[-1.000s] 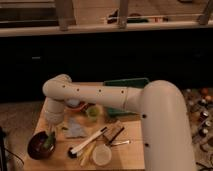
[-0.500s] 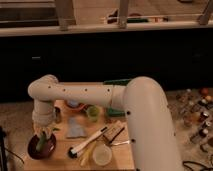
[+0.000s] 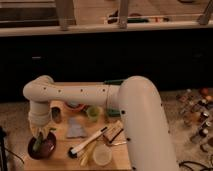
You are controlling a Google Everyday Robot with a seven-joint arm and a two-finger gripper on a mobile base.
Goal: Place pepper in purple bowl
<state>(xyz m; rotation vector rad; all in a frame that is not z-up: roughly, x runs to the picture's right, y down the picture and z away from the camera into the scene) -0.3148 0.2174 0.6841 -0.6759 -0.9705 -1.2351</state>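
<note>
The purple bowl (image 3: 46, 150) sits at the front left corner of the wooden table (image 3: 62, 162). My gripper (image 3: 39, 136) hangs at a tilt over the bowl at the end of the white arm, which reaches in from the right. It is shut on the dark green pepper (image 3: 37, 143), which stands nearly upright with its lower end inside the bowl's rim. Whether the pepper touches the bowl's bottom is hidden.
Behind the bowl stand a dark cup (image 3: 56, 115), an orange-red bowl (image 3: 75, 106) and a light-green cup (image 3: 92, 113). A grey-blue cloth (image 3: 76, 131), a long white utensil (image 3: 89, 142), a yellow-green stick (image 3: 88, 158) and a small white bowl (image 3: 102, 155) lie to the right. Bottles (image 3: 196, 116) stand far right.
The gripper has moved a little left over the purple bowl, carrying the pepper with it.
</note>
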